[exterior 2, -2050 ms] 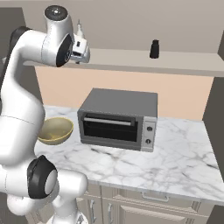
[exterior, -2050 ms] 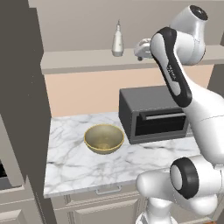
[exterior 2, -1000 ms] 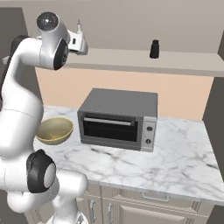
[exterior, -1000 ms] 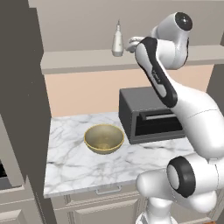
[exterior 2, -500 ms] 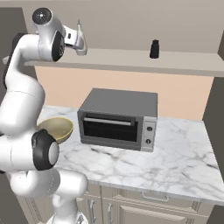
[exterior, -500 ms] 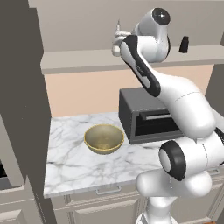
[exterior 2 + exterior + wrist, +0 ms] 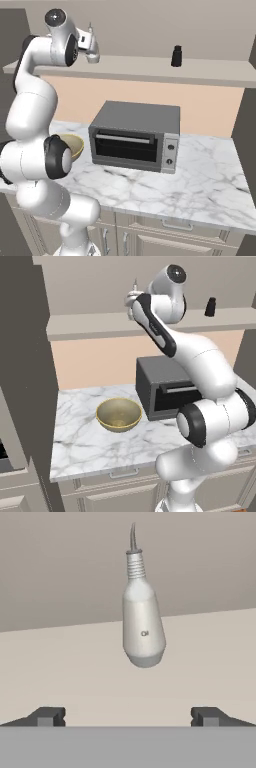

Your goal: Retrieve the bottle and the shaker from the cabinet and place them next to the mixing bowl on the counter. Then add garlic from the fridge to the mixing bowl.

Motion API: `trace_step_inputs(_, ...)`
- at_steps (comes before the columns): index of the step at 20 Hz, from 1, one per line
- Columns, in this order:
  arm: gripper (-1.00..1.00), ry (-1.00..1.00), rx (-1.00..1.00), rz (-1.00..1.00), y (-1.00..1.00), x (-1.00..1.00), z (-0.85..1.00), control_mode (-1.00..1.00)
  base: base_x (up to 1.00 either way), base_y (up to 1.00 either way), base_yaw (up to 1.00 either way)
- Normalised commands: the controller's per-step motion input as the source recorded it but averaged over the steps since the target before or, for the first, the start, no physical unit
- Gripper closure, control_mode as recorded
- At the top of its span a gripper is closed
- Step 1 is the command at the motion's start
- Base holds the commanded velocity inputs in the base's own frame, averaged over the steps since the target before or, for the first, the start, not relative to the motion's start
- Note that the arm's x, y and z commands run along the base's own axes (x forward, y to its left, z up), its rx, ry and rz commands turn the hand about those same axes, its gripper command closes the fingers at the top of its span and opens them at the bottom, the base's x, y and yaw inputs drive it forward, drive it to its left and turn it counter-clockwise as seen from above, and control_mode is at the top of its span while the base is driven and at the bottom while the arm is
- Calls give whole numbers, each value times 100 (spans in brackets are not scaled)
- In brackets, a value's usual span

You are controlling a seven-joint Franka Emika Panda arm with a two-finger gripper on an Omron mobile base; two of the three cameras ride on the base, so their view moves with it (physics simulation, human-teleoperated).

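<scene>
From my left base view, the bottle (image 7: 134, 293) stands on the cabinet (image 7: 95, 323) shelf at about 12 o'clock, the shaker (image 7: 210, 307) on the same shelf well off at 1 o'clock. Below, on the counter (image 7: 85, 443), the mixing bowl (image 7: 119, 414) sits just beside the toaster oven (image 7: 152, 387), at its 9 o'clock. In the hand view, the bottle (image 7: 143, 617) is at 12 o'clock ahead of my gripper (image 7: 128, 717).

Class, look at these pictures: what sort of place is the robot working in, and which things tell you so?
Most likely a kitchen, a rendered one: a toaster oven and a brass mixing bowl sit on a marble counter, with an oil bottle on the shelf above.
</scene>
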Motion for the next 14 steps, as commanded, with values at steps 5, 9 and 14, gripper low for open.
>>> trace_step_inputs(5,-100,0,0,6,-24,39,-4,-100,0,0,0)
trace_step_inputs(9,-100,0,0,3,-21,38,-5,-100,0,0,0)
trace_step_inputs(14,-100,0,0,0,0,32,0,-100,0,0,0)
